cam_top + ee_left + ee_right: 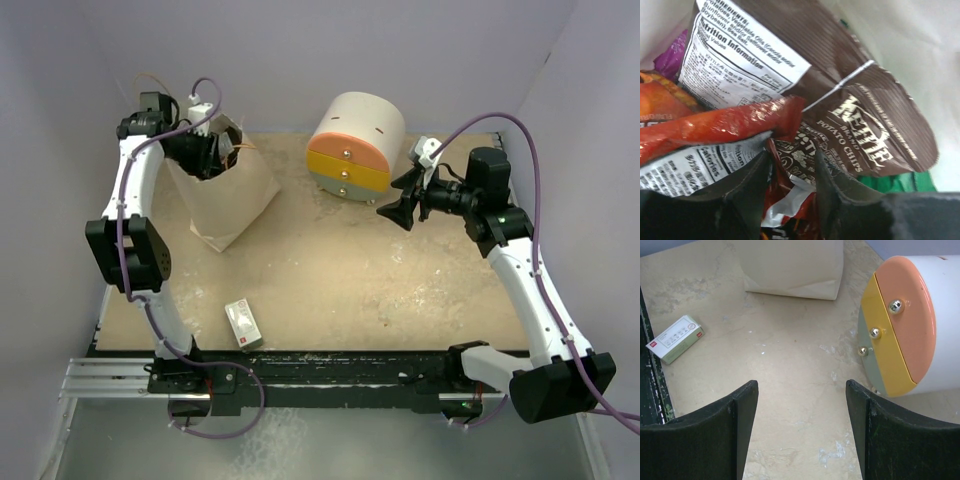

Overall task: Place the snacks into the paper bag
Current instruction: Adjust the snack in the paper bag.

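Though among bagged snacks [860,135], left fingers [740,200], grip unclear; right fingers [715,440] wide, empty.

Robot lab cell, not a home: left arm [130,200] and right arm [530,280] bolted to a metal rail [100,378] at the edge of a scuffed beige table [400,290]. Plain lilac walls [60,120] box it in (only props on top: bag [225,195], drawer unit [355,145], box [243,324]).

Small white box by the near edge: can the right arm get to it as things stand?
Probably yes. The right gripper is open and empty above the table, and only bare surface lies between it and the small white box; the drawer unit sits on the other side.
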`<action>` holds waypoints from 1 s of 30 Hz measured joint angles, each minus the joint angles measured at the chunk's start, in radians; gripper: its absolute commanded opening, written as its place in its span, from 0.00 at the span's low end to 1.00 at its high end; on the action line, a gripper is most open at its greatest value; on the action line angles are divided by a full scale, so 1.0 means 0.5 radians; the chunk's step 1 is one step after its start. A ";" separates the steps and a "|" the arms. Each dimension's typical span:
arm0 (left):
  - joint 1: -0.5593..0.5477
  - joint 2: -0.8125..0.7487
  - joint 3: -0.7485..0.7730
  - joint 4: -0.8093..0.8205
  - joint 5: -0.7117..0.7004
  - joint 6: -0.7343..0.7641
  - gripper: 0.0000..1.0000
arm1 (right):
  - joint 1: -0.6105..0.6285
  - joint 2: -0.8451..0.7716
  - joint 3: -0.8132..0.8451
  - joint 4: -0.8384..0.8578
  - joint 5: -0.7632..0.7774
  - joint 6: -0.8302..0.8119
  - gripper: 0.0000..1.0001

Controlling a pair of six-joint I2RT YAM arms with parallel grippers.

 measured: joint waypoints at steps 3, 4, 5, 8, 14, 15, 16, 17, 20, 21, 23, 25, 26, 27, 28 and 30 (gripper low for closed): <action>-0.003 -0.048 0.047 -0.013 -0.003 0.022 0.60 | 0.000 0.000 0.000 -0.001 -0.002 0.007 0.73; -0.003 -0.078 0.064 -0.008 -0.007 0.027 0.63 | 0.000 0.000 0.000 -0.001 -0.002 0.011 0.73; -0.003 -0.111 0.081 0.000 -0.014 0.038 0.68 | 0.000 0.000 0.000 -0.002 -0.002 0.013 0.73; -0.003 -0.241 0.109 0.074 -0.069 0.053 0.81 | -0.002 -0.001 0.000 -0.002 -0.001 0.019 0.74; -0.003 -0.500 0.107 0.304 -0.251 0.071 0.99 | -0.018 -0.015 0.000 -0.002 0.034 0.075 0.82; -0.003 -0.546 0.085 0.359 -0.283 0.069 0.99 | -0.021 -0.022 0.000 -0.004 0.063 0.093 0.87; -0.002 -0.604 0.042 0.424 -0.319 0.063 0.99 | -0.027 -0.027 0.000 -0.006 0.101 0.112 0.90; -0.002 -0.662 -0.005 0.484 -0.350 0.050 0.99 | -0.028 -0.032 0.001 -0.008 0.134 0.130 0.92; -0.001 -0.845 -0.158 0.625 -0.430 -0.002 0.99 | -0.030 -0.040 0.021 -0.043 0.329 0.166 0.97; -0.001 -0.899 -0.201 0.658 -0.451 -0.029 0.99 | -0.030 -0.040 0.036 -0.060 0.405 0.178 0.99; -0.001 -1.022 -0.325 0.738 -0.488 -0.093 0.99 | -0.031 -0.040 0.066 -0.099 0.607 0.205 1.00; -0.001 -1.182 -0.524 0.835 -0.523 -0.150 0.99 | -0.031 -0.047 0.079 -0.121 0.832 0.250 1.00; -0.001 -1.268 -0.630 0.877 -0.542 -0.181 0.99 | -0.031 -0.053 0.079 -0.131 0.932 0.274 1.00; -0.001 -1.378 -0.768 0.930 -0.559 -0.202 0.99 | -0.031 -0.068 0.076 -0.139 1.050 0.312 1.00; -0.001 -1.499 -0.912 0.980 -0.575 -0.232 0.99 | -0.032 -0.086 0.072 -0.139 1.139 0.344 1.00; -0.001 -1.689 -1.092 1.012 -0.591 -0.269 0.99 | -0.042 -0.153 0.050 -0.138 1.318 0.401 1.00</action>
